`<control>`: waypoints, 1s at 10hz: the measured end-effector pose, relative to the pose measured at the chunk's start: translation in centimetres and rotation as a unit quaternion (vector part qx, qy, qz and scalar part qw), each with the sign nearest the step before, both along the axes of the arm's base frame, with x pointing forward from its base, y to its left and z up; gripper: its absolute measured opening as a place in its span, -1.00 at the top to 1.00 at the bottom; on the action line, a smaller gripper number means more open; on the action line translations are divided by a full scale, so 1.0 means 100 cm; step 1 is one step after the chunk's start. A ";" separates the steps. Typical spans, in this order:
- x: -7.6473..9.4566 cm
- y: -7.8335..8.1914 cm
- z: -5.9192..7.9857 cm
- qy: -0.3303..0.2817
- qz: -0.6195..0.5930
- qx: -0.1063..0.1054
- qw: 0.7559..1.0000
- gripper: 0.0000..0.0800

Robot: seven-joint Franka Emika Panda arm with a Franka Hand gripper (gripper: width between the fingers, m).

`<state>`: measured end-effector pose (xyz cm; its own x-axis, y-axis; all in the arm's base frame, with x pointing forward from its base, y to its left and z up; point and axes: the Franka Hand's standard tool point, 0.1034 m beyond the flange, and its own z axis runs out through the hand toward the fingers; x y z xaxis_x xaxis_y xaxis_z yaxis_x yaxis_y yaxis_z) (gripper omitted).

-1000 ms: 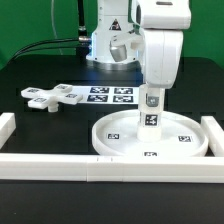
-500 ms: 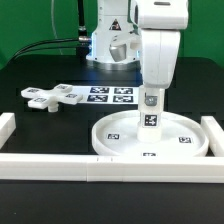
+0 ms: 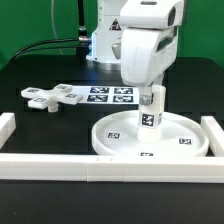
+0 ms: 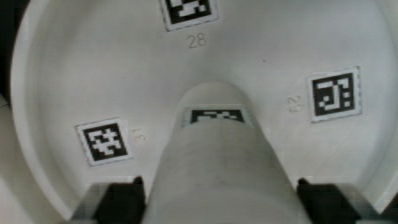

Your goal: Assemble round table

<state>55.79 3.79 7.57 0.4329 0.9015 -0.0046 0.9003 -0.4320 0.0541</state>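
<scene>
The end effector [image 3: 150, 99] is clamping the post [image 3: 150, 116], its fingers [image 4: 121, 198] pressing on either side. It is holding the post upright over the middle of the disc [image 3: 112, 137], where the lower end appears to be meeting the surface. This is probably the seating or screwing-in step. The disc is lying flat, rim up, by the front rail toward the exterior view's right, tucked into the corner of the rails [image 3: 60, 165], which are likely bracing it. The cross piece [image 3: 52, 96] is waiting well apart toward the exterior view's left edge, beside the marker board [image 3: 110, 96].
</scene>
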 end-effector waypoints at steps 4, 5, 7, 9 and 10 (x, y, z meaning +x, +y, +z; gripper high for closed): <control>0.000 0.001 0.000 -0.003 -0.208 0.019 0.978 -0.02; -0.001 0.000 -0.001 0.000 -0.271 0.027 0.962 -0.02; -0.001 0.000 -0.001 0.001 -0.352 0.035 0.936 -0.02; -0.001 0.001 -0.001 0.001 -0.416 0.038 0.909 -0.02; -0.001 0.000 -0.001 0.002 -0.451 0.041 0.891 -0.02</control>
